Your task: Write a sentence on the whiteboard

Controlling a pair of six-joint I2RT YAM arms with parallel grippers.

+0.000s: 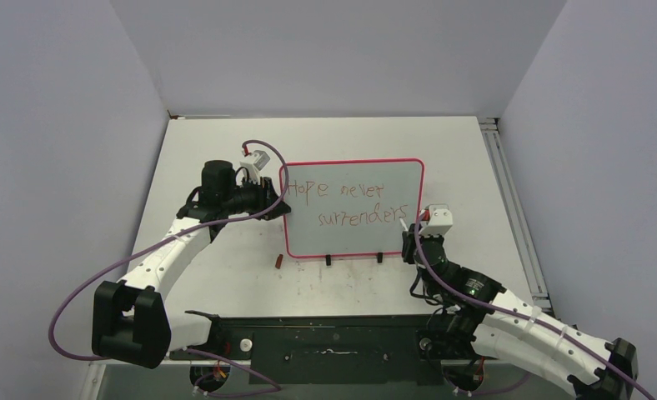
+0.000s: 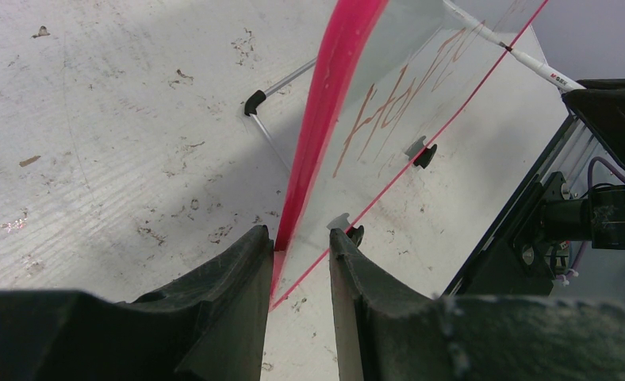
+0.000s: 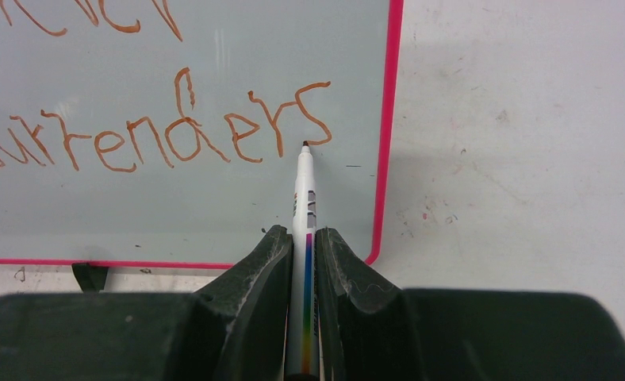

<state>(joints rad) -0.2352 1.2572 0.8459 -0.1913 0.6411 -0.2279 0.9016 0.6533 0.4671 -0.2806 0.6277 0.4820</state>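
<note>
The whiteboard [image 1: 350, 240] stands upright on the table, pink-framed, with the sentence [image 1: 350, 202] in reddish-brown letters on two lines: "Hope never" over "surrenders". My left gripper [image 1: 282, 202] is shut on the board's left edge; in the left wrist view its jaws [image 2: 300, 236] straddle the pink frame [image 2: 325, 103]. My right gripper [image 3: 301, 232] is shut on a white marker [image 3: 303, 198] with a rainbow stripe. The marker's tip sits at the tail of the last "s" of "surrenders" [image 3: 174, 135], near the board's lower right corner [image 1: 408, 237].
A small reddish-brown cap [image 1: 279, 261] lies on the table before the board's lower left corner. Two black feet [image 1: 328, 260] [image 1: 380, 257] prop the board. A metal rail [image 1: 509, 192] runs along the table's right side; grey walls close it in.
</note>
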